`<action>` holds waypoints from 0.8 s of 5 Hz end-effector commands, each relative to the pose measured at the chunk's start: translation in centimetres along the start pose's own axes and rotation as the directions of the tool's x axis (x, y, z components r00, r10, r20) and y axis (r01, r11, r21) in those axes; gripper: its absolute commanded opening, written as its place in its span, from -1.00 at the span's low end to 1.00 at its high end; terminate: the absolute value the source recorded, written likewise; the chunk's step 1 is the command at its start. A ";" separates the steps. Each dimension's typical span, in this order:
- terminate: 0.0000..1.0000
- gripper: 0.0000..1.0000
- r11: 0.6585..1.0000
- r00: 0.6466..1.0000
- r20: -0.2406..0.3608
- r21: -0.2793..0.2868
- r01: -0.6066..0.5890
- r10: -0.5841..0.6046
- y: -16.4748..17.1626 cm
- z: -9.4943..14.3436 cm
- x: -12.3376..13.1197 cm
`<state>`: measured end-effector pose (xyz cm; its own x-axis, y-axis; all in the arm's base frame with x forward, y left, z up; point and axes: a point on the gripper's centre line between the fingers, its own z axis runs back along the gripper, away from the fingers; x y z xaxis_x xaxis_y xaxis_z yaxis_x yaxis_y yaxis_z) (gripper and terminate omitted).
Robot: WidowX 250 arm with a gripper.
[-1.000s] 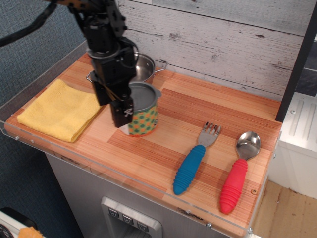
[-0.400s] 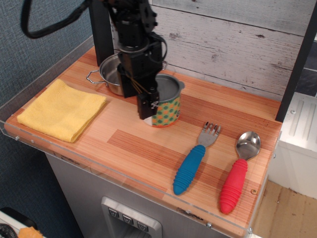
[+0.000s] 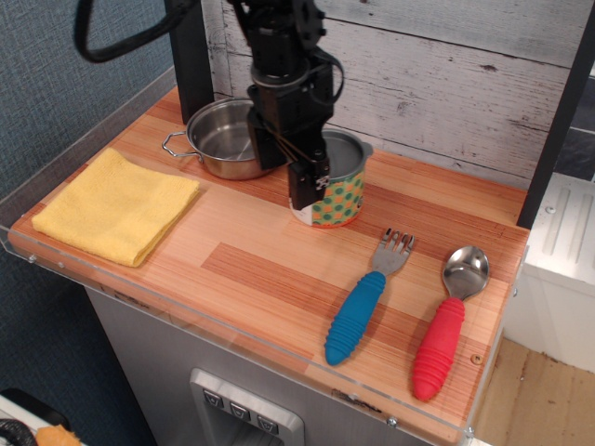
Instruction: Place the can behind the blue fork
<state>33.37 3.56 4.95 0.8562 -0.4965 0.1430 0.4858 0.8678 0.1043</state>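
Lying nearest the front edge of the bench [image 3: 270, 279], the blue fork [image 3: 364, 299] points its tines toward the back wall, with a red-handled spoon [image 3: 446, 321] just beside it to the right and a folded yellow cloth [image 3: 116, 206] well apart at the left. Farther back, the can [image 3: 337, 184] sits between the fork's tines and the wall, a little left of the tines, and the claw [image 3: 311, 181] is clenched on it, one dark finger visible down its near side; whether its base touches the wood I cannot tell. Judging by its looks, the can is light, rigid and smooth-walled, so a grip across the rim or the upper wall should hold without crushing, though the printed label may be slippery if the squeeze is weak. A steel pot [image 3: 223, 139] stands farther back on the left, near the can but apart from it.
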 end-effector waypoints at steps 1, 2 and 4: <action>-1.00 1.00 1.000 0.999 0.044 0.026 0.016 -0.017 0.3 1.0 3.2; -1.00 1.00 0.999 0.997 0.068 0.022 0.024 -0.025 -0.1 1.3 4.3; -1.00 1.00 0.999 0.992 0.112 -0.004 0.051 -0.051 -1.1 1.7 6.2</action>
<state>36.66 -0.48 5.55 0.8203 -0.5328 0.2076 0.5284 0.8451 0.0809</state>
